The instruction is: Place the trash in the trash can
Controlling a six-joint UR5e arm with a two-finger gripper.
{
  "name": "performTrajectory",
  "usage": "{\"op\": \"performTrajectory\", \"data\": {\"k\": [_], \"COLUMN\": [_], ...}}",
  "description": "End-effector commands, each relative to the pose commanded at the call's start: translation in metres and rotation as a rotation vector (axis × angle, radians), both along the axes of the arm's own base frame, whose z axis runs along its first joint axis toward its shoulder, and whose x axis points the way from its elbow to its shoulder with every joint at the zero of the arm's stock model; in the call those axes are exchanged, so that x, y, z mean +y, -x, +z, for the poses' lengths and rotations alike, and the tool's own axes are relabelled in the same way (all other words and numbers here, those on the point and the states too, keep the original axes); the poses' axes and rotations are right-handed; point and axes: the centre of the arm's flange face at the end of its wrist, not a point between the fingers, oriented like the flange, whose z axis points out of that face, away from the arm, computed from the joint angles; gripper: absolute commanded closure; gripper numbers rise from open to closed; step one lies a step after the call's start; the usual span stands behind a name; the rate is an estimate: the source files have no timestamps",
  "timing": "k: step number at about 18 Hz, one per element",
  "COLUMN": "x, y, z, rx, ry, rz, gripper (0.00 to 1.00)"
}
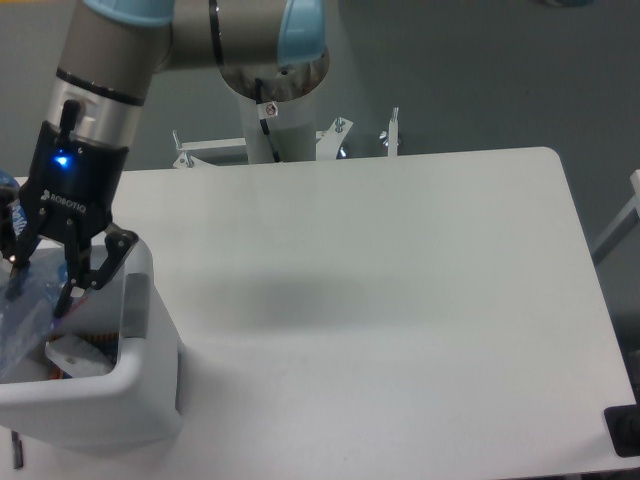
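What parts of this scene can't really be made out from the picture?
- The crushed clear plastic bottle: blurred and cut off by the left edge, so its full length is unseen.
- The black two-finger gripper: the bottle sits between its fingers, but how firmly they hold it is unclear.
- The white rectangular plastic bin: its near wall hides most of the inside; only a crumpled white wrapper and something orange-brown show.
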Motion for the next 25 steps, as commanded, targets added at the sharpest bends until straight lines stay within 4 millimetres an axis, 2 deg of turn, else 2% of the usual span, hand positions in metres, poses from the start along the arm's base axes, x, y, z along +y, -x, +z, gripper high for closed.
{"op": "performTrajectory", "data": {"k": [1,2,3,15,18,20,25], "x": [0.001,0.001,-0.001,-0.006,-0.007,-0.013,-0.043], "y": [0.0,0.0,0.0,-0.002,0.005,0.028,0.117], "z": [-0.003,-0.004,-0.008,0.006,0.008,0.01,0.031], "rx": [0.001,0.002,0.001,0.006,0.011,0.021,0.04], "ry": [0.004,0.006,0.013,-0.007,-0.009,-0.008,-0.038], "rz": [-0.003,-0.005,-0.007,-0.001,0.015,0.059,0.213], "gripper": [0.14,0.04,0.0,0.0,0.0,0.0,0.0]}}
